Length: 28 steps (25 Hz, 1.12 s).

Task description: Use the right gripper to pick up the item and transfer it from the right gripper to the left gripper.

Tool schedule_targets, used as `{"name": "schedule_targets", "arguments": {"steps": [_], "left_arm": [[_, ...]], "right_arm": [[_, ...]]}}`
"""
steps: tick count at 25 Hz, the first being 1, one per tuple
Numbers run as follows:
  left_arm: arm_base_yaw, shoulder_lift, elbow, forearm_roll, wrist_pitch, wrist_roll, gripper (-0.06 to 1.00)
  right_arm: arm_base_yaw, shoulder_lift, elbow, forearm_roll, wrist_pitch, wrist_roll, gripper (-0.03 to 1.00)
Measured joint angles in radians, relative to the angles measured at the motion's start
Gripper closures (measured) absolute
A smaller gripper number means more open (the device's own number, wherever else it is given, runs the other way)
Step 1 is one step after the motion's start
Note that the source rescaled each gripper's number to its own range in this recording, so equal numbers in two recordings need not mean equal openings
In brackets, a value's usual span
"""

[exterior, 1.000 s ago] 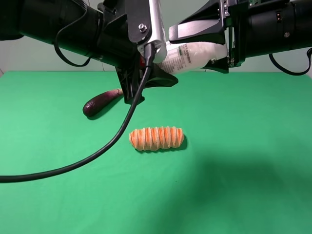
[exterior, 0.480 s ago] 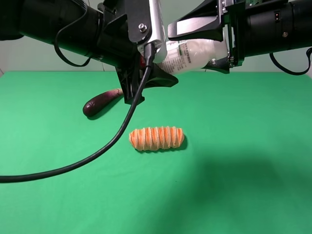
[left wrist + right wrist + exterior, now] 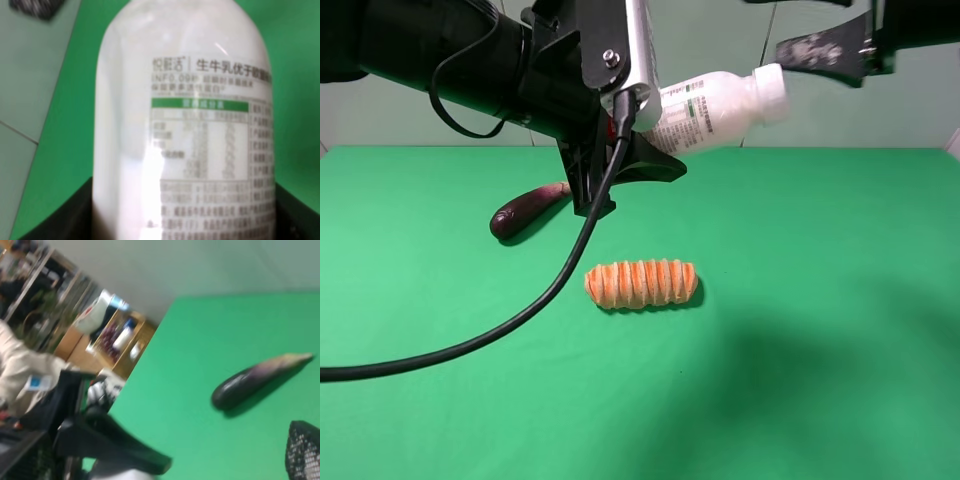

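Observation:
The item, a white bottle (image 3: 715, 108) with a printed label, hangs in the air above the green table (image 3: 820, 300). My left gripper (image 3: 645, 128) is shut on its base end, and its white cap points right. In the left wrist view the bottle (image 3: 185, 125) fills the frame, with a black finger (image 3: 300, 215) at its side. My right gripper (image 3: 810, 25) stands open at the top right, clear of the cap, with nothing in it. The blurred right wrist view shows only one meshed fingertip (image 3: 305, 450).
A purple eggplant (image 3: 525, 208) lies on the table under the left arm and also shows as the eggplant (image 3: 255, 380) in the right wrist view. An orange-striped ridged roll (image 3: 641, 283) lies mid-table. A loose black cable (image 3: 520, 315) hangs from the left arm.
The right gripper opened, let go of the bottle's cap end and drew back up and to the right. The bottle stays in the left gripper, which has not moved.

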Motion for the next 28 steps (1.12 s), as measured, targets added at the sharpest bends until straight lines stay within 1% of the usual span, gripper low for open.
{"name": "schedule_targets", "arguments": {"steps": [3, 6, 10, 13, 15, 17, 22, 24, 28], "left_arm": [[0.000, 0.000, 0.000, 0.000, 0.000, 0.000, 0.92], [0.000, 0.000, 0.000, 0.000, 0.000, 0.000, 0.92], [0.000, 0.000, 0.000, 0.000, 0.000, -0.015, 0.92], [0.000, 0.000, 0.000, 0.000, 0.000, -0.026, 0.92], [0.000, 0.000, 0.000, 0.000, 0.000, -0.027, 0.92], [0.000, 0.000, 0.000, 0.001, 0.001, -0.027, 0.92], [0.000, 0.000, 0.000, 0.002, 0.013, -0.057, 0.92], [0.000, 0.000, 0.000, 0.002, 0.014, -0.059, 0.92], [0.000, 0.000, 0.000, 0.002, 0.014, -0.060, 0.92]], "right_arm": [[-0.020, -0.047, -0.001, -0.125, -0.052, 0.046, -0.03], [-0.021, -0.125, -0.001, -0.359, -0.136, 0.148, -0.03], [-0.021, -0.264, -0.001, -0.667, -0.208, 0.373, -0.03], [-0.021, -0.386, 0.016, -0.829, -0.218, 0.513, -0.03], [-0.021, -0.470, 0.048, -0.906, -0.217, 0.588, -0.03], [-0.021, -0.566, 0.089, -0.961, -0.215, 0.638, -0.03], [-0.021, -0.806, 0.212, -1.016, -0.207, 0.733, -0.03], [-0.021, -0.882, 0.242, -1.050, -0.176, 0.756, -0.03], [-0.021, -0.994, 0.265, -1.140, -0.072, 0.815, -0.03]]}}
